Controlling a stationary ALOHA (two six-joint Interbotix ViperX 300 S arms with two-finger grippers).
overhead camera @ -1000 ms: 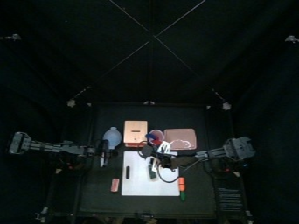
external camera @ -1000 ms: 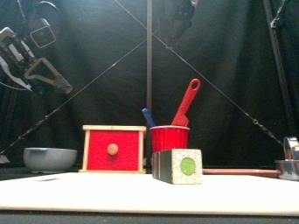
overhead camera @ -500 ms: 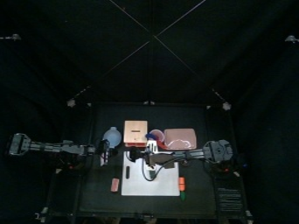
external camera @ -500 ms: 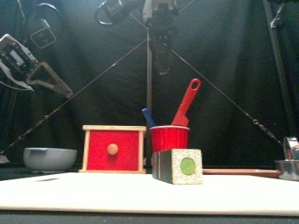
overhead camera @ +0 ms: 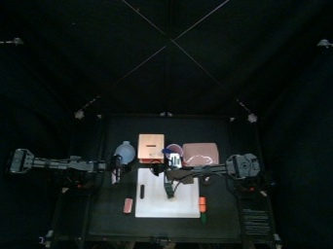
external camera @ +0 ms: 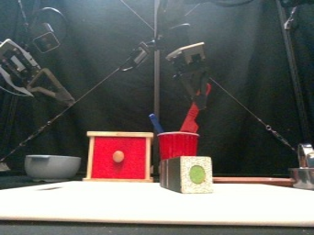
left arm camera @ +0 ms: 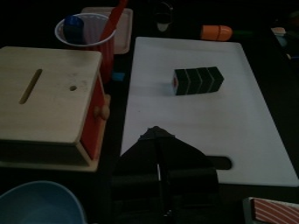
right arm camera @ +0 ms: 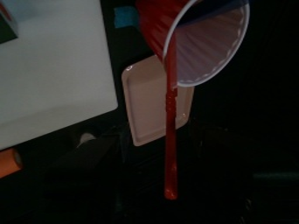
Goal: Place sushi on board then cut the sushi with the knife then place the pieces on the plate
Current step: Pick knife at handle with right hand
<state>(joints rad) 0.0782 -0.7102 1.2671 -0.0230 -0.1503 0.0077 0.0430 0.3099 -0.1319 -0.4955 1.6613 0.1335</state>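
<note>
The dark green sushi roll [external camera: 186, 173] stands whole on the white board [external camera: 73, 204], also seen in the left wrist view [left arm camera: 198, 80]. Behind it stands the red cup [external camera: 178, 145] with a blue knife [external camera: 154, 122] and a red knife [external camera: 192, 115]. My right gripper [external camera: 190, 78] hangs at the red knife's handle top; in the right wrist view the handle [right arm camera: 172, 131] runs between its open jaws [right arm camera: 170, 171]. The pink plate [right arm camera: 149, 103] lies beside the cup [right arm camera: 208, 35]. My left gripper [left arm camera: 156, 136] rests shut over the board's left edge, holding nothing.
A wooden box with a red drawer front [external camera: 120, 156] stands left of the cup, and a blue-grey bowl [external camera: 51, 166] left of that. Small orange toy foods lie on both sides of the board [overhead camera: 129, 204] [overhead camera: 203, 204].
My right gripper has swung from over the board back toward the cup and come down onto the red knife's handle. The left arm and the sushi have not moved.
</note>
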